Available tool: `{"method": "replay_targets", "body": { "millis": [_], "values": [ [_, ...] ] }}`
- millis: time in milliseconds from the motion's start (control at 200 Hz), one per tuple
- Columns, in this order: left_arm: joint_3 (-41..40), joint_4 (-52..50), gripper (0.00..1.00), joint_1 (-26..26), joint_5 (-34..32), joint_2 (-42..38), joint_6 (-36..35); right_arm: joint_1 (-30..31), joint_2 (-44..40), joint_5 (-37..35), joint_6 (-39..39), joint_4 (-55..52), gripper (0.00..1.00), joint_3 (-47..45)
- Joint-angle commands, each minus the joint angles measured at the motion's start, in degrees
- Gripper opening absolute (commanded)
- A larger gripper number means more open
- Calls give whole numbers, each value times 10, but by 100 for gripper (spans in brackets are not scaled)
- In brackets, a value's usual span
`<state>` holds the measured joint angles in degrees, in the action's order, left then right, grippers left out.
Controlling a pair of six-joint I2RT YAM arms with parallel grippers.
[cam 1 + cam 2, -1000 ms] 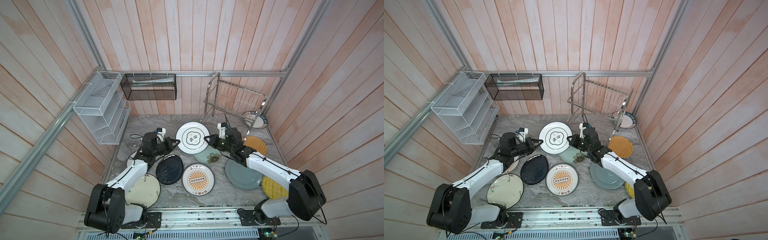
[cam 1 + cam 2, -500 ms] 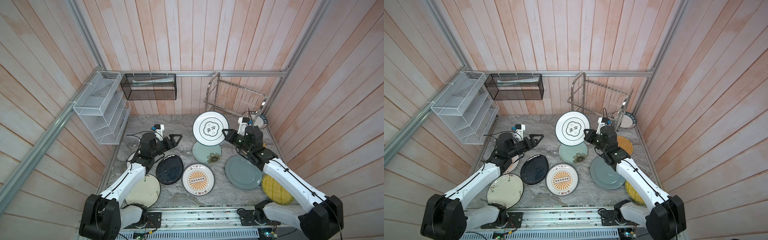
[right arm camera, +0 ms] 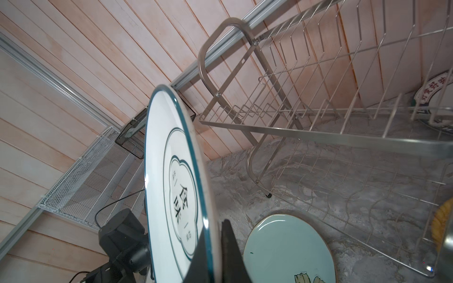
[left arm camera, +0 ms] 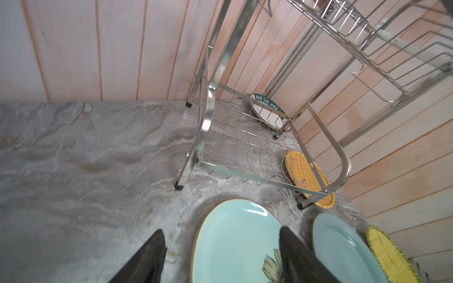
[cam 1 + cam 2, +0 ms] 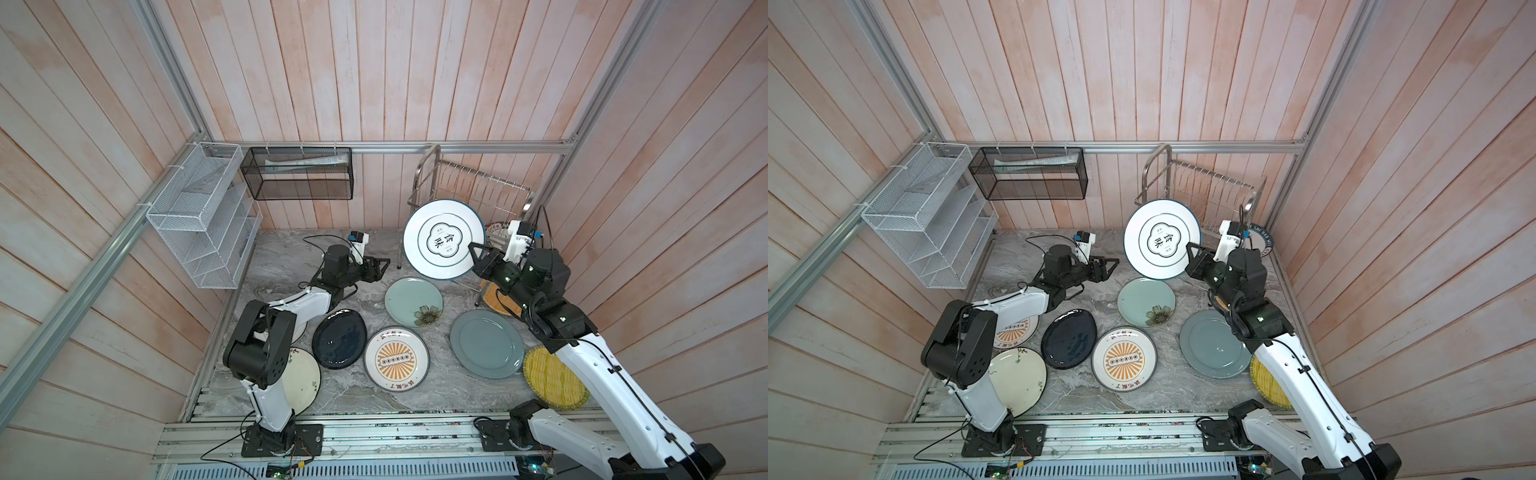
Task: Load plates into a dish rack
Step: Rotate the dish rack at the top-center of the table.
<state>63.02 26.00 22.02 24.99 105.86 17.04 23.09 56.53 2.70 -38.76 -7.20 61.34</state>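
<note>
The right fingers (image 3: 231,254) are closed tightly on the rim of a white plate (image 5: 444,239) with a dark teal edge. The plate stands nearly upright in the air, just in front of the dish rack (image 5: 478,187) and not in any slot. The left fingers (image 4: 144,259) are spread wide and hold nothing. They are above the table (image 5: 282,257), near the pale green plate (image 5: 413,301), which lies flat.

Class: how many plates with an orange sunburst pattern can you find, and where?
2. One sunburst plate lies flat beside the black plate; the second sunburst plate lies partly hidden under the left arm. More could be covered.
</note>
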Motion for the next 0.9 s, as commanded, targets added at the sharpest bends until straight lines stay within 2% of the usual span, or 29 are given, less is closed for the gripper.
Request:
{"method": "replay_targets", "body": {
  "millis": [0, 275, 645, 895],
  "values": [
    [30, 79, 73, 8, -9, 61, -69, -5, -12, -25, 24, -4, 0, 35],
    [143, 129, 65, 22, -47, 191, -102, -6, -21, -33, 40, -29, 0, 60],
    [325, 71, 58, 30, -63, 311, -115, -12, -36, -34, 45, -51, 0, 60],
    [404, 18, 40, 38, -57, 350, -110, -22, -40, -35, 50, -57, 0, 60]
  ]
}}
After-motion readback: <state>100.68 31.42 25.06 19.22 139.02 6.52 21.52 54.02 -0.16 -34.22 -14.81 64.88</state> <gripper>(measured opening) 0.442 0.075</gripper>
